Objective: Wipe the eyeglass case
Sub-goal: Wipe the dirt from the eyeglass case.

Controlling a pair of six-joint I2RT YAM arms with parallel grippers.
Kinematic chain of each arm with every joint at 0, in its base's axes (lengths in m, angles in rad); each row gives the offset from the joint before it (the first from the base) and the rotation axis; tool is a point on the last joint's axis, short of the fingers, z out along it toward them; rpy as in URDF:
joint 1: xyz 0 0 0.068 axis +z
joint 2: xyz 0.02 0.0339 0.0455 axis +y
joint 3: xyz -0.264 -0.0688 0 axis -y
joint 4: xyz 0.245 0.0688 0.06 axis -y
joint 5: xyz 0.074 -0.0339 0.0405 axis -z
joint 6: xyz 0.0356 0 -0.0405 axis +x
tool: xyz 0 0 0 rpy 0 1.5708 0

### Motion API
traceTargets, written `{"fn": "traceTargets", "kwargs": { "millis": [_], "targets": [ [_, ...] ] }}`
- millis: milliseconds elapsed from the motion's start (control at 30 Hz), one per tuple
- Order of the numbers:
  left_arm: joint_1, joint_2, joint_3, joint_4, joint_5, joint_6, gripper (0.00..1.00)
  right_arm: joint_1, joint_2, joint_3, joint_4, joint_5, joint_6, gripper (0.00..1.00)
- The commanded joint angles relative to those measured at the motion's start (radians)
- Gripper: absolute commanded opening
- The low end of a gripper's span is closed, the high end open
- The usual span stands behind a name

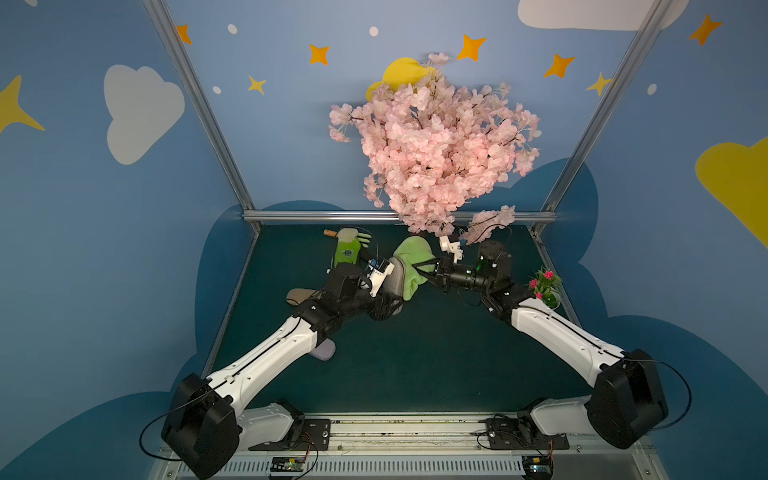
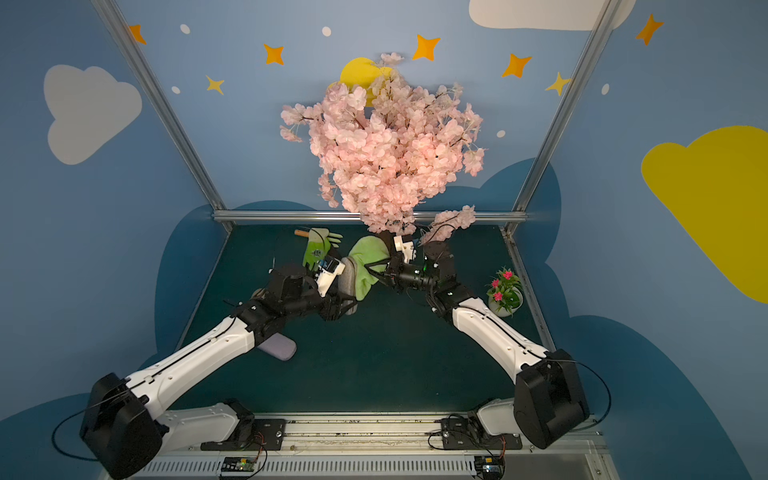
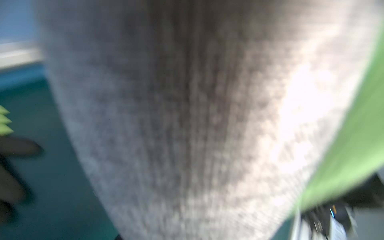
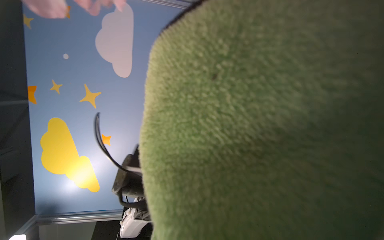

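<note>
We find no text, number or brand we can read; a green glove bears a dark printed emblem, too small to make out.

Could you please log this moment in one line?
left gripper: holding eyeglass case aloft | right gripper: green cloth against case

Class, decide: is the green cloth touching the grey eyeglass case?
Touching. In a top view the cloth is held against the case; the left wrist view shows no gap.

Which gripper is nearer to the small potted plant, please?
Right. The right gripper, pinching the cloth, sits toward the potted plant; the left gripper, holding the eyeglass case, is beyond it.
</note>
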Motion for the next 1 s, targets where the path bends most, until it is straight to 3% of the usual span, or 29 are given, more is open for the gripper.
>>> {"fn": "traceTargets", "kwargs": {
  "millis": [0, 100, 233, 367, 533, 767, 967],
  "targets": [
    [0.025, -0.049, 0.048, 0.233, 0.032, -0.046, 0.03, -0.081, -0.048, -0.002, -0.350, -0.069, -0.135, 0.00],
    [0.030, -0.034, 0.048, 0.215, 0.048, -0.057, 0.03, -0.151, -0.105, 0.085, -0.534, -0.026, -0.258, 0.00],
    [0.030, 0.009, 0.047, 0.275, 0.018, -0.171, 0.03, -0.076, -0.125, 0.221, -0.629, 0.037, -0.322, 0.00],
    [0.030, 0.062, 0.043, 0.343, -0.012, -0.351, 0.03, 0.048, -0.115, 0.285, -0.563, 0.102, -0.299, 0.00],
    [0.027, 0.071, 0.052, 0.346, -0.032, -0.487, 0.03, 0.142, -0.065, 0.238, -0.339, 0.107, -0.191, 0.00],
    [0.004, 0.036, 0.065, 0.335, -0.034, -0.749, 0.03, 0.084, 0.045, 0.069, -0.271, 0.093, -0.121, 0.00],
    [0.004, -0.007, 0.071, 0.256, -0.074, -0.836, 0.03, -0.005, 0.010, 0.158, -0.677, 0.268, -0.384, 0.00]
  ]
}}
